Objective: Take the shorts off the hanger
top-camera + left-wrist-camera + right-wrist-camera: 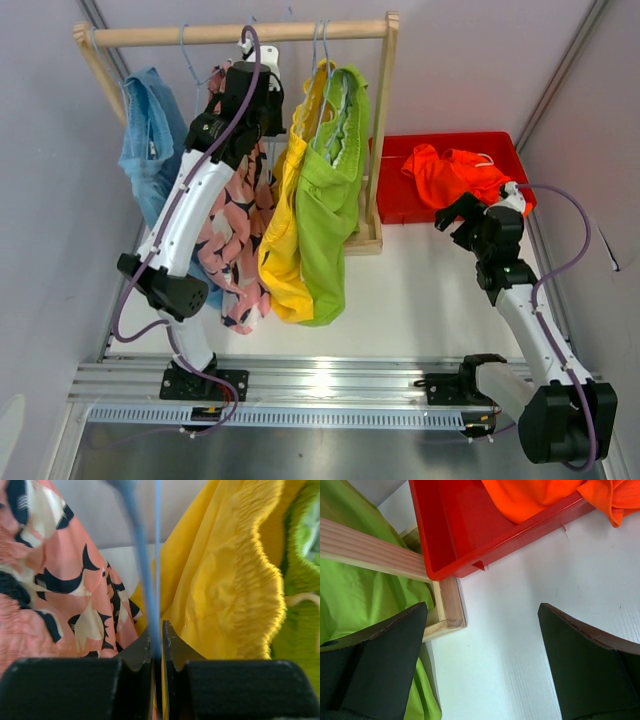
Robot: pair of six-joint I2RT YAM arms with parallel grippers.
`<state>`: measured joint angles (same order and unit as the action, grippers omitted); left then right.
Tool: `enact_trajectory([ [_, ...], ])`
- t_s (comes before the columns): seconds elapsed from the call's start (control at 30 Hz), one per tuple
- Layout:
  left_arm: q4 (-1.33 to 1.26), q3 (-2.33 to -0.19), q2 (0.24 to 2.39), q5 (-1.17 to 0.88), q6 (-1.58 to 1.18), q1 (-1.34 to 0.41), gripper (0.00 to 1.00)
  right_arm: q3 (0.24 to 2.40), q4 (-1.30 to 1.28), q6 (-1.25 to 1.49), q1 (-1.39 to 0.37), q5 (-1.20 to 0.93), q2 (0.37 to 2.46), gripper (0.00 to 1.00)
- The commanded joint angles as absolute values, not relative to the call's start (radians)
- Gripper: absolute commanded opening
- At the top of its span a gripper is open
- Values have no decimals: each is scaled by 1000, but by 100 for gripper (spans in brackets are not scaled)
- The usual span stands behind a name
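Observation:
Four pairs of shorts hang from a wooden rod (pixel 200 35): light blue (pixel 150 150), pink with navy print (pixel 235 250), yellow (pixel 283 240) and lime green (pixel 330 200). The orange shorts (pixel 455 172) lie in a red bin (pixel 400 205). My left gripper (pixel 257 60) is raised just under the rod between the pink shorts (pixel 55 585) and yellow shorts (pixel 215 590). In the left wrist view the left gripper (pixel 157 630) is shut on a thin blue hanger wire (pixel 145 570). My right gripper (pixel 455 222) hangs open over bare table beside the bin, holding nothing.
The rack's wooden base frame (pixel 447 605) and right post stand against the red bin (pixel 450 530). Green fabric (pixel 355 590) hangs just left of the right gripper (pixel 482 607). Grey walls close in both sides; a metal rail runs along the near edge.

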<state>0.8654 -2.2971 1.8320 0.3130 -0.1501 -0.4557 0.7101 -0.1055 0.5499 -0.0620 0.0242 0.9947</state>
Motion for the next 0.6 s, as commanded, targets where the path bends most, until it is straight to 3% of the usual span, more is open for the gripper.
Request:
enact_trajectory([
  [0.0, 796, -2238, 1801, 301, -167, -425, 13, 700, -94, 568, -66, 12, 953, 99],
  [0.3, 845, -2220, 1776, 273, -184, -410, 47, 693, -147, 572, -69, 12, 881, 99],
  [0.4, 853, -2153, 1691, 272, -190, -411, 74, 696, -172, 571, -72, 14, 858, 99],
  [0.47, 844, -2090, 1625, 262, -186, -413, 81, 698, -184, 566, -72, 18, 844, 100],
  [0.57, 876, -2046, 1513, 242, -167, -416, 99, 704, -207, 555, -72, 28, 830, 100],
])
